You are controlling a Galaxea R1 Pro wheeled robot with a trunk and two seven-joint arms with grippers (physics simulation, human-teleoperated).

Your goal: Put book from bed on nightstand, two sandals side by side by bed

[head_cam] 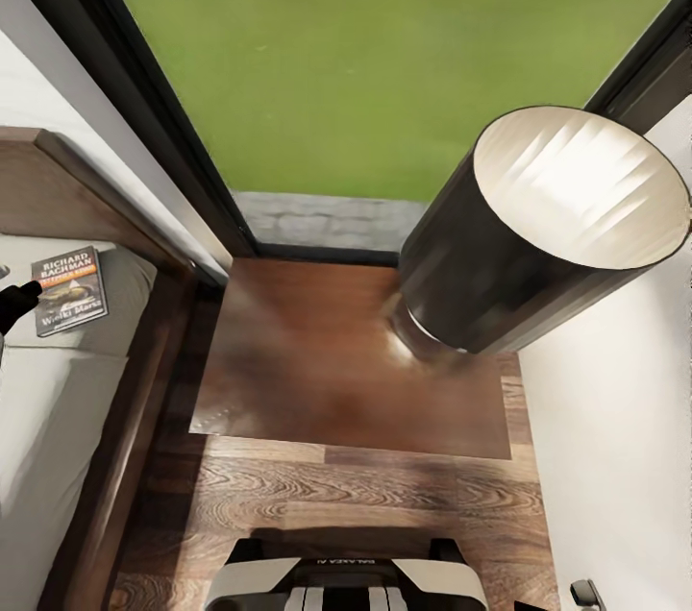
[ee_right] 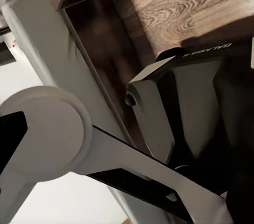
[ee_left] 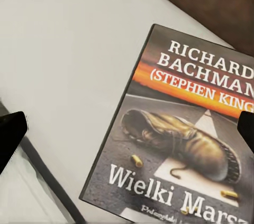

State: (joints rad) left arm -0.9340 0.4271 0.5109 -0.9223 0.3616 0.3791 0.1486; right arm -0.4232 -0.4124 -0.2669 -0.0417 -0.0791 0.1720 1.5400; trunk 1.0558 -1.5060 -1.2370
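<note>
The left end effector [head_cam: 14,302] is seen at the left edge of the head view, a dark tip just beside the book's left edge, over the bed. In the left wrist view its two dark fingertips [ee_left: 10,137] stand spread wide, one off each side of the book, with nothing pinched between them.

The book [head_cam: 69,290] lies flat and face up on the pale mattress of the bed [head_cam: 48,419], near the headboard corner and close to the bed's right-hand wooden side rail. Its cover is read in the left wrist view [ee_left: 180,129]: "Richard Bachman (Stephen King)", an orange band, a worn boot on a road, "Wielki Marsz".

To the right of the bed the nightstand [head_cam: 317,352] stands against the dark-framed window [head_cam: 384,83], through which grass and a fence are seen. Its glossy reddish-brown top carries a lamp [head_cam: 538,227] with a dark cylindrical shade at the rear right corner.

Wood-plank floor [head_cam: 365,491] lies in front of the nightstand.

The right end effector [ee_right: 10,145] is in the right wrist view; only one dark fingertip is visible, so its state cannot be told.
</note>
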